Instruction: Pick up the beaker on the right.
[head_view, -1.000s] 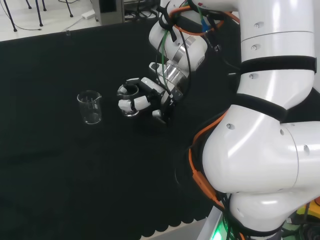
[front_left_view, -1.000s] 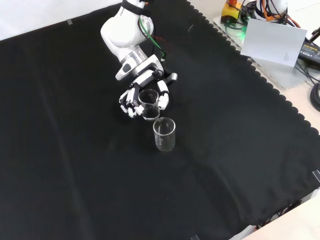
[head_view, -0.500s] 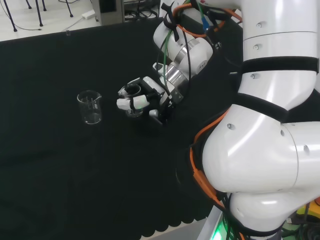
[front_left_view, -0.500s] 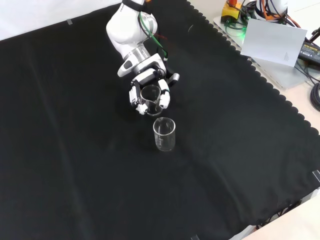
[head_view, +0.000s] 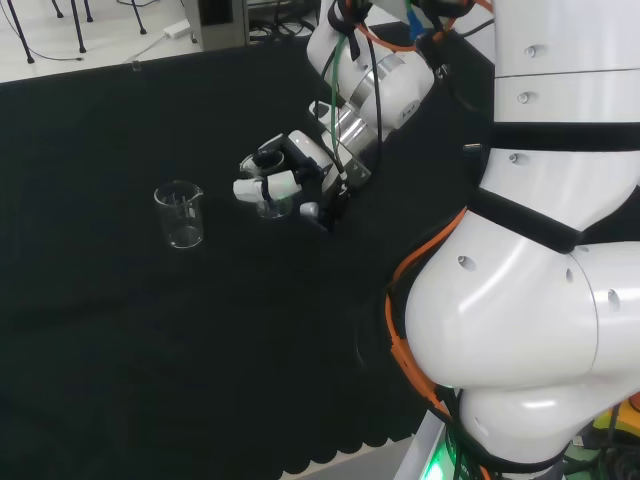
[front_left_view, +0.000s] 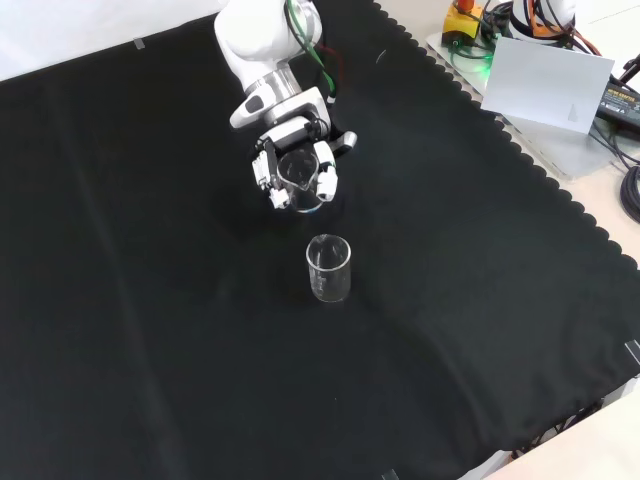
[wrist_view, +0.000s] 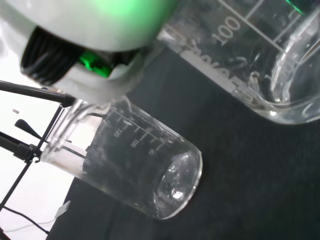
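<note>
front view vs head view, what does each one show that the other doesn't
Front view alone: looking down into the held beaker, its open mouth ringed by the hand's fingers, plus grey equipment beyond the cloth's scalloped edge. Head view alone: the arm's big white links at right and the floor beyond the bench. Both: the hand curled round one beaker, and a second beaker standing upright on the cloth, apart from the hand.
</note>
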